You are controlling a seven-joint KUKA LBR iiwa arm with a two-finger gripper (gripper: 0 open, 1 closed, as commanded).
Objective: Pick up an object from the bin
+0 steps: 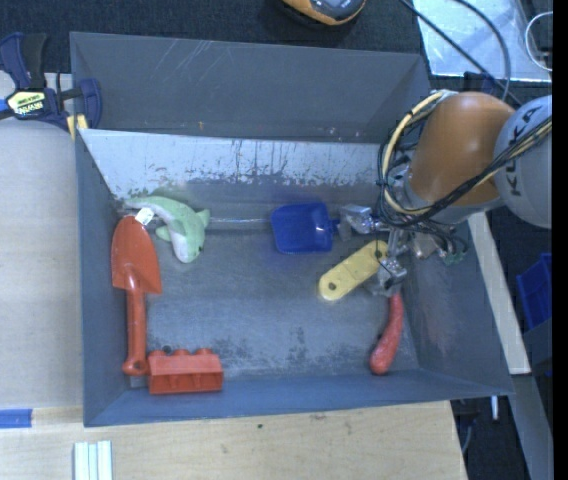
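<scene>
My gripper hangs low at the right side of the bin, under the arm's orange cover. It sits right at the right end of a flat yellow handle-shaped piece that lies slanted on the bin floor. Whether it grips that piece I cannot make out. Just below the gripper a slim red pepper-like thing leans in the bin's front right corner. A blue cup-like block lies to the left of the gripper near the back wall.
On the left lie a red toy shovel, a pale green and white soft toy and a red building brick at the front. The arm and its cables reach in over the right rim.
</scene>
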